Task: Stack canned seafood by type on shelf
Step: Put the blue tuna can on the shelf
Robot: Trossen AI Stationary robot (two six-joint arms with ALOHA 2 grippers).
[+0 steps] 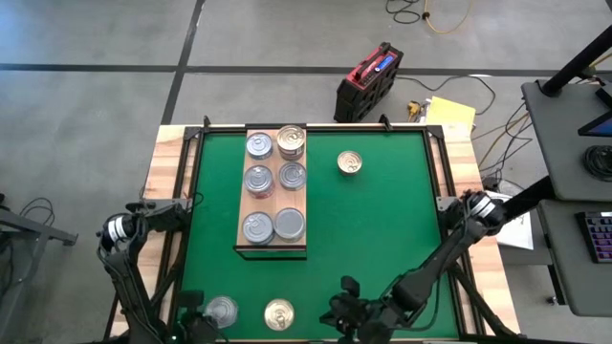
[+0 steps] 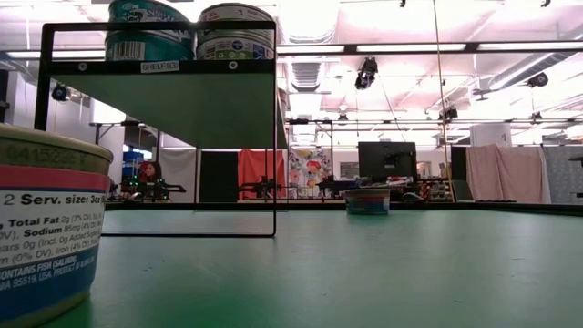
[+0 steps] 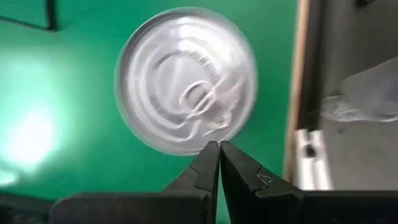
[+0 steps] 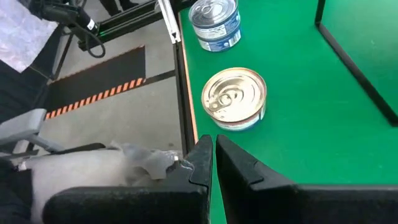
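Counting six tins (image 1: 274,186) on shelf (image 1: 245,244) | three on mat (image 1: 373,229) | both claws together, empty

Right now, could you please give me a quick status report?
Both pincers shut, empty, at near edge. Six tins on shelf; silver tin, gold tin, far gold tin loose. Nothing blocking.

tabletop (image 1: 382,239): green mat set in a light wooden frame
shelf (image 1: 245,215): pale wooden board on a thin black frame, standing on the mat toward the far left
on the shelf: six tins in two columns; five silver-lidded (image 1: 258,227), one gold-lidded tin (image 1: 291,140) at the far right corner
right of the shelf: a lone gold-lidded tin (image 1: 350,162) on the mat, well apart
near edge, in front of the shelf: a silver-lidded tin (image 1: 221,311) and, beside it, another gold-lidded tin (image 1: 279,313)
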